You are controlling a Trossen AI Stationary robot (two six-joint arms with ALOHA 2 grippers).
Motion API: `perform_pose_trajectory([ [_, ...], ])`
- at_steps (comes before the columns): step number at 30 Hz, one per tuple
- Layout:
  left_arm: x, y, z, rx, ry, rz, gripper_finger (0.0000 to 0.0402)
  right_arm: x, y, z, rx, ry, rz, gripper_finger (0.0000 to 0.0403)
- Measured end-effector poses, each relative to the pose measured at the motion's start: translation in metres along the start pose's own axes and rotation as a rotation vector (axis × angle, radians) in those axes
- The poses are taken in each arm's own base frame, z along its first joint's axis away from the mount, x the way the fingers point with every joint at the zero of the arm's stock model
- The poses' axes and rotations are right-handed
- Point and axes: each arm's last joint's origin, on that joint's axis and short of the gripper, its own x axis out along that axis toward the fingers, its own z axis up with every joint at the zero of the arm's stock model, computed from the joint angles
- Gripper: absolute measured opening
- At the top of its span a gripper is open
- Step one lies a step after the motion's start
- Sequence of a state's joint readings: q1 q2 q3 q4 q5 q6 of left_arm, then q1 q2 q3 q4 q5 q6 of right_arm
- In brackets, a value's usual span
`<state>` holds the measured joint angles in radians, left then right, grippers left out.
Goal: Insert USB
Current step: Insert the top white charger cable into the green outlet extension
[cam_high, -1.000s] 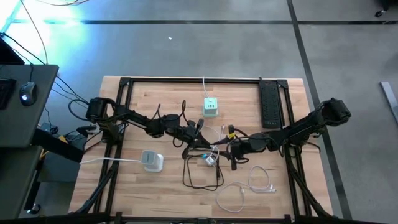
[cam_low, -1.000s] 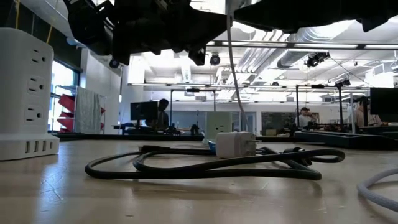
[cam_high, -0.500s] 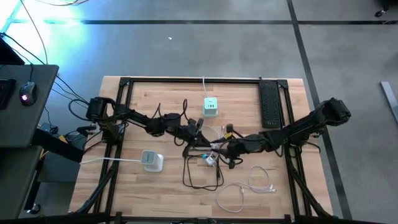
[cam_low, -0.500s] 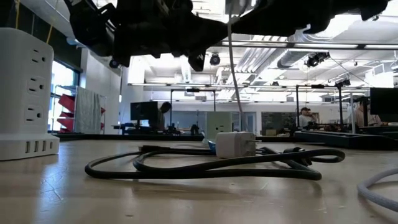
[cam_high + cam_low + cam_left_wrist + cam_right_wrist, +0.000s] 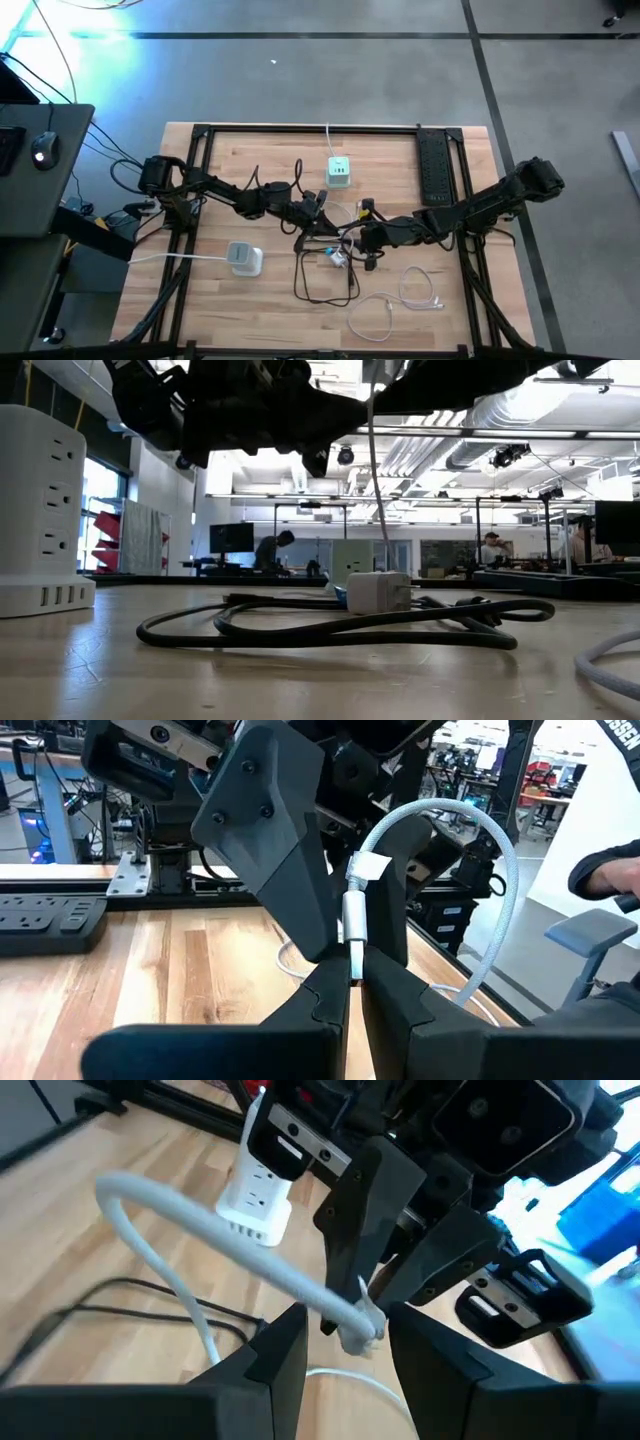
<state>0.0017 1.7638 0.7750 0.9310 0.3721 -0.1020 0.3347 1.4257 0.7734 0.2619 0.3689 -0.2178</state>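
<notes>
A white USB plug (image 5: 354, 925) on a white braided cable (image 5: 470, 830) is held above the table's middle by my left gripper (image 5: 355, 970), which is shut on it. The cable arcs away and drops to a white charger block (image 5: 378, 592) lying on the wood. My right gripper (image 5: 345, 1330) faces the left one (image 5: 325, 212) from the table's right. It is open, with one finger on each side of the plug (image 5: 358, 1325) and a gap showing on both sides. A mint-green power cube (image 5: 340, 172) stands just beyond them. My left gripper pinches the metal tip of the USB plug (image 5: 353, 952) between its two fingertips, coming in level from the table's left. The plug sticks out past the fingertips, lifted clear of the table. Its cable (image 5: 372, 480) hangs slack to the charger block.
A black cord (image 5: 325, 285) loops on the wood around the charger block. A white outlet tower (image 5: 244, 258) stands at the near left, and a black power strip (image 5: 432, 165) lies at the far right. A loose white cable (image 5: 400, 300) lies near the front edge. A person's sleeve (image 5: 610, 870) shows beyond the table.
My right gripper has come down a little, rolled and tipped closer to level, edging toward the left gripper and the plug. The left gripper and the plug have stayed where they were.
</notes>
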Motion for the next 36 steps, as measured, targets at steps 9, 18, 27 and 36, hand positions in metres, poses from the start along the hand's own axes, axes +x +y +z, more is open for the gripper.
perform_pose_trajectory([
  [9,0.0,0.0,0.0,0.006,-0.001,0.015,0.0,-0.016,-0.008,0.006,0.162,0.011,0.002,0.0126],
  [18,0.0,0.001,0.0,0.007,-0.002,0.034,0.0,-0.015,-0.01,0.004,0.25,0.028,-0.004,0.0126],
  [27,0.0,0.001,-0.001,0.005,0.005,0.05,0.0,-0.013,-0.016,0.002,0.293,0.036,-0.021,0.0069],
  [36,0.0,0.002,-0.001,0.006,0.009,0.057,0.0,-0.013,-0.016,0.002,0.283,0.037,-0.023,0.0008],
])
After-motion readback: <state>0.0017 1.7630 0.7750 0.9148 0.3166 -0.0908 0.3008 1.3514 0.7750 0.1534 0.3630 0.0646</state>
